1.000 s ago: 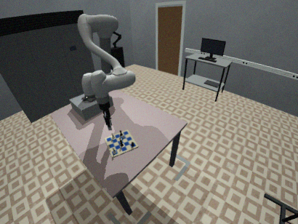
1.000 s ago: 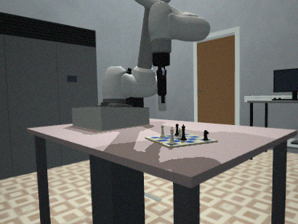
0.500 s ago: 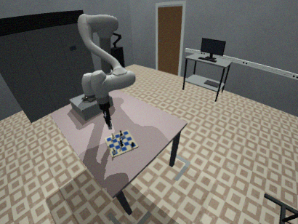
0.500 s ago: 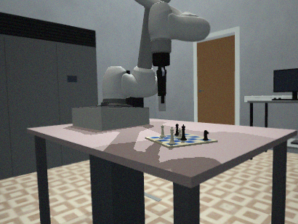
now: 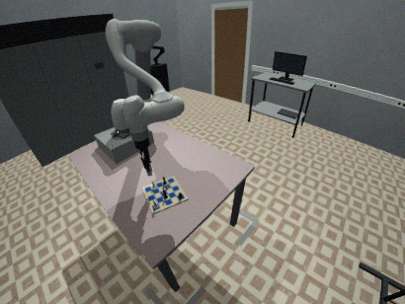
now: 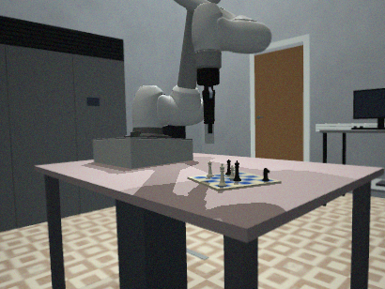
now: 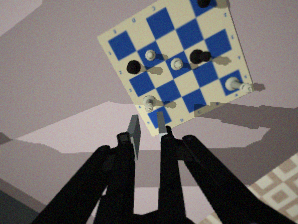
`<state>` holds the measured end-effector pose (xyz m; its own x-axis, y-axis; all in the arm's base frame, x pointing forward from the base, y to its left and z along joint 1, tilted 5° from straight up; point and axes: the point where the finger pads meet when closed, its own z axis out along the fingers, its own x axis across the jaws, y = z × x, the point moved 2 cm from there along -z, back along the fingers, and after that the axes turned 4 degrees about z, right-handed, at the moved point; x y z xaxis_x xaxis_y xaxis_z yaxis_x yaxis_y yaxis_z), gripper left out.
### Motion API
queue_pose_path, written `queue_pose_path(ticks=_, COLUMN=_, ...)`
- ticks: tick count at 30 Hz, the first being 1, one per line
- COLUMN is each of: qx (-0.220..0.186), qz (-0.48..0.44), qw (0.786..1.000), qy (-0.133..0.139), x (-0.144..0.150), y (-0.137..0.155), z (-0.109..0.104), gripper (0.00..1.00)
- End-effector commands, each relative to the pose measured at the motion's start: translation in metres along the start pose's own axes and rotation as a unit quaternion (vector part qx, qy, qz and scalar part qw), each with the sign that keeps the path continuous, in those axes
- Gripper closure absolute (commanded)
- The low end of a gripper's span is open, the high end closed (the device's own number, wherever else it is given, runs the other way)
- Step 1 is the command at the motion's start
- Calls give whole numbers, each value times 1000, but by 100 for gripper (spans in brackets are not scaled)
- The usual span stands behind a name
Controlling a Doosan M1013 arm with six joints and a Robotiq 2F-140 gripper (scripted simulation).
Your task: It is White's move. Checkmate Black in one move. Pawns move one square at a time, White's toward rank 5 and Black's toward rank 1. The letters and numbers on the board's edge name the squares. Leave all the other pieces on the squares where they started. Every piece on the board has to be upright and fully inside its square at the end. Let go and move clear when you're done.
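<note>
The small blue and cream chessboard (image 5: 167, 193) lies on the pink table and also shows in the exterior view (image 6: 235, 180) and the wrist view (image 7: 177, 60). Several white and black pieces stand upright on it. In the wrist view a white piece (image 7: 148, 101) stands near the board's closest edge, two more white pieces (image 7: 149, 53) (image 7: 176, 63) stand mid-board, and black pieces (image 7: 133, 65) (image 7: 197, 56) stand beside them. My gripper (image 5: 148, 172) (image 6: 209, 136) (image 7: 148, 122) hangs well above the table, just off the board's edge on the robot-base side. Its fingers are drawn close together and hold nothing.
The arm's grey base block (image 6: 143, 152) sits on the table behind the board. The table's front edge (image 5: 207, 224) is close to the board. A desk with a monitor (image 5: 288, 64) and a door (image 5: 230, 51) stand far off.
</note>
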<state>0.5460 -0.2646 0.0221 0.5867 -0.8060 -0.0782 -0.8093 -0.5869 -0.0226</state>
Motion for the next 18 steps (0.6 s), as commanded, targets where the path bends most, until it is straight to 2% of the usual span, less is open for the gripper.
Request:
queue_pose_path(ticks=1, qx=0, qz=0, qw=1000, qy=0, x=0, y=0, z=0, gripper=75)
queue_pose_path(ticks=18, qx=0, qz=0, qw=1000, qy=0, x=0, y=0, z=14, gripper=75)
